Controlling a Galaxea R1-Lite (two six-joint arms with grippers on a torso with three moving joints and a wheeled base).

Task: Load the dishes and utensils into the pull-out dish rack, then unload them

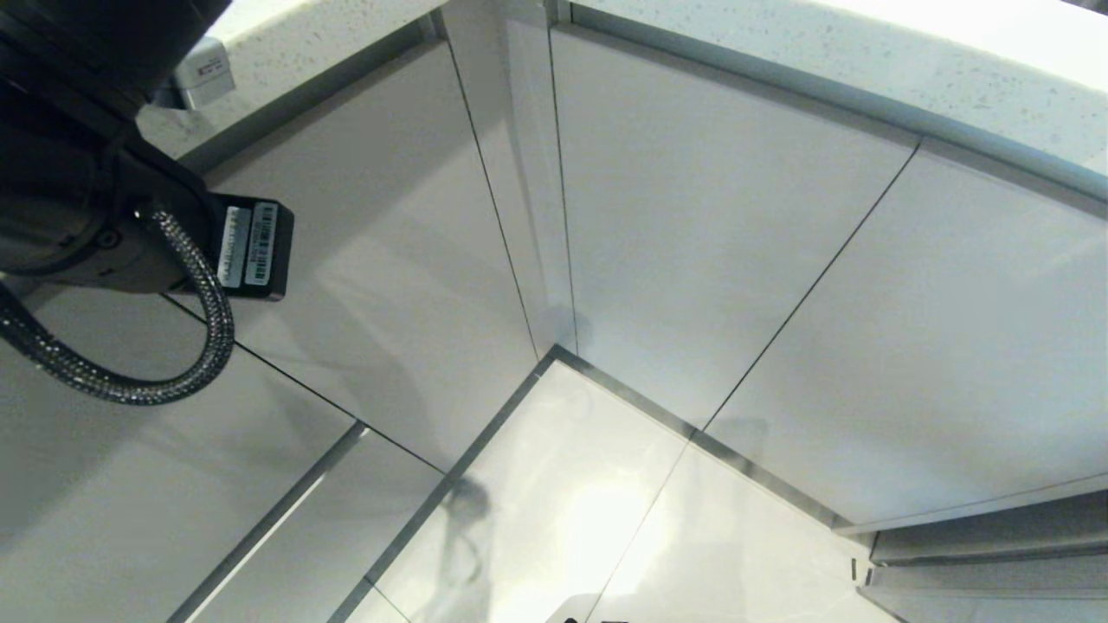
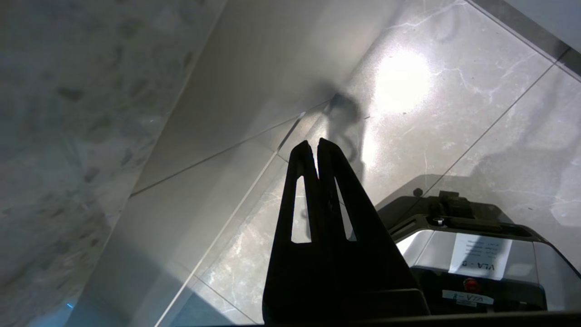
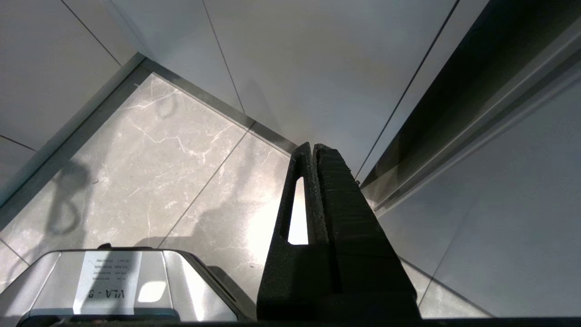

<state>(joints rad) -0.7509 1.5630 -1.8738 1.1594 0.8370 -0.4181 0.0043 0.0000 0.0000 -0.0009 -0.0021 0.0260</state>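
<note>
**Both grippers closed, no dishes in sight**

Now I see only pale cabinet fronts [image 1: 710, 260] meeting in a corner, with the glossy tiled floor [image 1: 554, 519] below. My left arm [image 1: 95, 199] fills the upper left of the head view. The left gripper [image 2: 316, 144] has its fingers pressed together and holds nothing, above the floor. The right gripper [image 3: 312, 147] is also pressed together and empty, near the cabinets. Dishes, utensils and the rack are not visible from any camera, so I cannot tell where they are.
</note>
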